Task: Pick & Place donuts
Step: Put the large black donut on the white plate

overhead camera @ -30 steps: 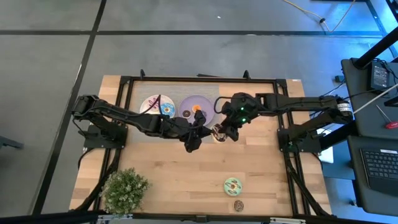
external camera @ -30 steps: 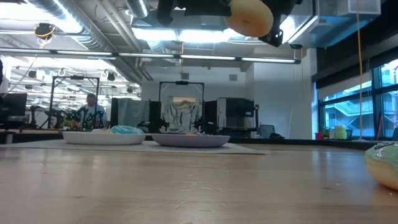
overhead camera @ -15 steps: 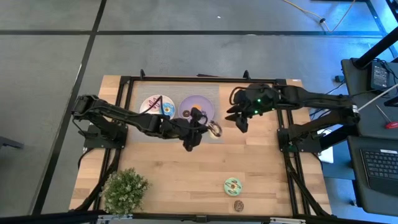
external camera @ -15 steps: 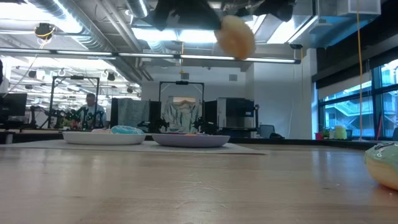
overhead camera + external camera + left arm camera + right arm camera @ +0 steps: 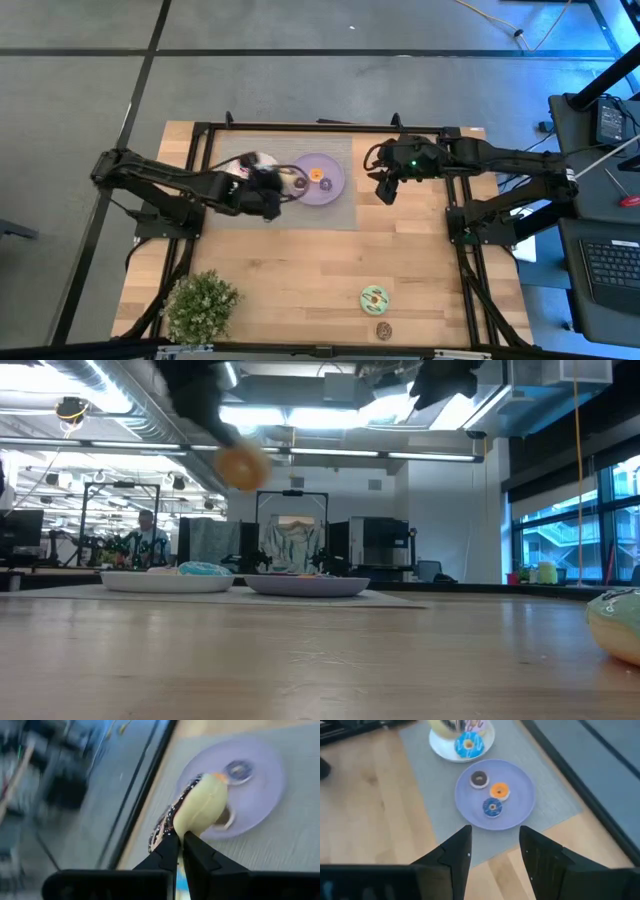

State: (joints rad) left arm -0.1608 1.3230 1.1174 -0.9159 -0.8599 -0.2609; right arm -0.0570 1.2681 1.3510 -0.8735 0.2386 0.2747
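My left gripper [image 5: 283, 186] is shut on the chocolate donut with sprinkles [image 5: 197, 812] and carries it in the air over the grey mat, between the white plate [image 5: 243, 166] and the lilac plate [image 5: 322, 180]. In the low view the donut [image 5: 242, 465] shows high above both plates. A blue donut [image 5: 468, 743] lies on the white plate. Dark-brown [image 5: 479, 778], orange [image 5: 499, 791] and blue [image 5: 492, 807] minis lie on the lilac plate. My right gripper [image 5: 388, 192] hovers open to the right of the lilac plate. The green donut [image 5: 374, 297] lies near the table's near edge. My left gripper pinches the chocolate donut's ring at its rim [image 5: 179, 831] between the two fingers [image 5: 167, 851]. The donut stands on edge beyond the fingertips, its iced side turned to one side and its tan underside to the other. It is lifted clear of the mat and the plates.
A potted plant [image 5: 200, 305] stands at the near left corner. A small brown mini [image 5: 384, 330] lies by the near edge, below the green donut. The grey mat [image 5: 345, 212] lies under both plates. Bare wood spans the table's middle.
My left gripper has carried the chocolate donut from the table's middle toward the left and far side, to above the gap between the plates. My right gripper drew away from the donut toward the far right, then kept moving slowly and turning.
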